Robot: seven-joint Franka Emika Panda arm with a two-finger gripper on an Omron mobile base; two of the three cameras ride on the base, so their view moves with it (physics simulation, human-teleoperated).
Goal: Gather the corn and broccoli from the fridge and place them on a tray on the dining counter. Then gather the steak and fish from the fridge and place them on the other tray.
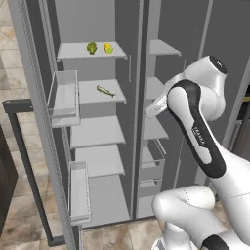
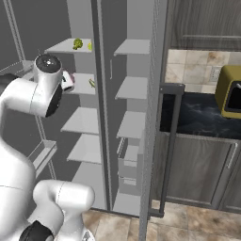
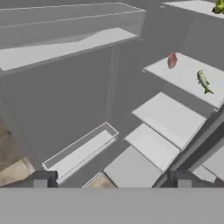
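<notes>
Broccoli (image 1: 91,47) and corn (image 1: 108,48) share the top shelf, seemingly untouched; jaws wide, empty.

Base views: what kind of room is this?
Most likely a home kitchen, rendered. An open fridge holds broccoli, corn and a fish on its shelves; beside it run a dark marble-look counter over wood-grain cabinets and a tiled floor.

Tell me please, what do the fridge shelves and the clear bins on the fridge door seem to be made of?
The fridge shelves look like pale matte plastic or painted board: flat, opaque, light grey, no shine or reflections. The door bins look like clear plastic, perhaps glass: the grey door shows through their walls, and only the edges read as pale lines. It is a render, so both are guesses.
</notes>
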